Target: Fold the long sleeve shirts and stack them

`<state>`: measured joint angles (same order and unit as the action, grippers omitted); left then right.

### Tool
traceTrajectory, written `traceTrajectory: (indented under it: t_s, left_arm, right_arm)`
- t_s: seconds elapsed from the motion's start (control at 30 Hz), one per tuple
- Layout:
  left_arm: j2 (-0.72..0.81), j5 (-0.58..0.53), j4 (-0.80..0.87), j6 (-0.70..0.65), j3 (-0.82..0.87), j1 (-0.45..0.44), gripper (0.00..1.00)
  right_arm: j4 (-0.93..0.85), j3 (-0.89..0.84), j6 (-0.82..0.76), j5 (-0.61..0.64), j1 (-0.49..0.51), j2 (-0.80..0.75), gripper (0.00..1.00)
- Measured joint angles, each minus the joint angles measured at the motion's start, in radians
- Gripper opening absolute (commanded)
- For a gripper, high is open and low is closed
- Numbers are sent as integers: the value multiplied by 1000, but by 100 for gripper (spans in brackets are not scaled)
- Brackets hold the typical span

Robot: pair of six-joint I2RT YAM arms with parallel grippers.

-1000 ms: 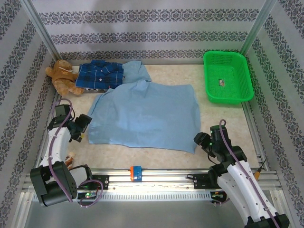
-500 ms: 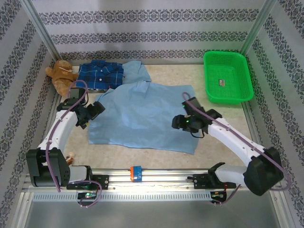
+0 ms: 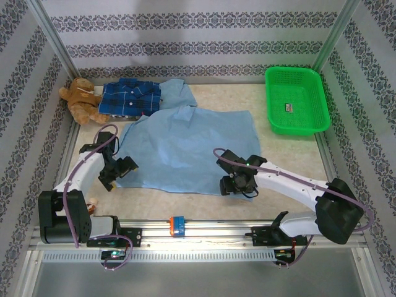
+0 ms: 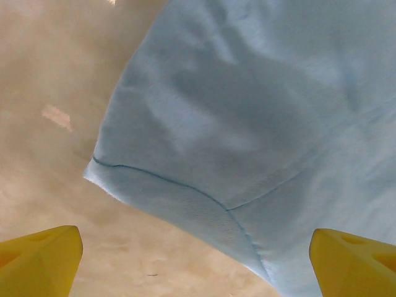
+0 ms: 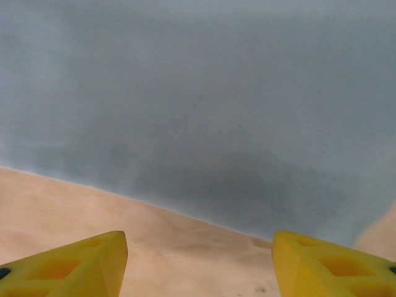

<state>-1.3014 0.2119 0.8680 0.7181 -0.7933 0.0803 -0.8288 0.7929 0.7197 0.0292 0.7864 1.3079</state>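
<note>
- A brown teddy bear (image 3: 80,100) lies in the upper left corner of the surface (image 3: 284,161).
- The left arm (image 3: 83,172) reaches in from the lower left. The left jaws at its tip are right by the lower left corner of the light blue shirt (image 3: 189,148).
- In the left wrist view, the two yellow fingertips (image 4: 40,257) sit far apart in the bottom corners. The left jaws are wide and hold nothing. The shirt corner lies flat just ahead of them.
- The dark blue plaid shirt (image 3: 131,98) is folded small at the upper left and touches the teddy bear.
- The light blue shirt is spread out in the middle of the surface. One bit of it pokes up just right of the plaid shirt.
- A small orange and blue thing (image 3: 177,224) sits on the metal rail (image 3: 216,228) at the bottom.
- The right arm (image 3: 291,182) comes in from the lower right. The right jaws are at the bottom edge of the light blue shirt, right of its middle.
- In the right wrist view, the yellow fingertips (image 5: 74,263) are apart with bare surface between them. The right jaws are open and hold nothing.
- A green basket (image 3: 275,120) stands at the upper right, well apart from both shirts.
</note>
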Motion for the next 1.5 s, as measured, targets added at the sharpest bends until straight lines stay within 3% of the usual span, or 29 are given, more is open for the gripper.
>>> traceTrajectory:
  t_s: [0.33, 0.53, 0.87, 1.0, 1.13, 1.3, 1.4, 1.5]
  left_arm:
    - [46, 2, -31, 49, 76, 81, 93]
    - [47, 25, -34, 42, 76, 137, 92]
    - [46, 80, -69, 39, 135, 158, 73]
    - [31, 96, -115, 38, 158, 158, 70]
    - [14, 103, -158, 42, 180, 158, 50]
    - [-2, 82, -166, 41, 196, 167, 19]
    - [7, 71, -158, 42, 203, 172, 9]
    - [10, 73, -161, 41, 205, 171, 6]
  right_arm:
    - [-40, -178, 218, 22, -115, -198, 63]
    - [-39, -215, 259, -14, -192, -275, 63]
    - [-35, -255, 288, -57, -208, -312, 63]
    - [-21, -262, 299, -64, -208, -311, 62]
    - [-3, -272, 304, -69, -209, -307, 62]
    - [19, -291, 307, -72, -224, -304, 62]
    - [31, -296, 307, -72, -241, -291, 62]
    - [58, -298, 307, -79, -256, -280, 62]
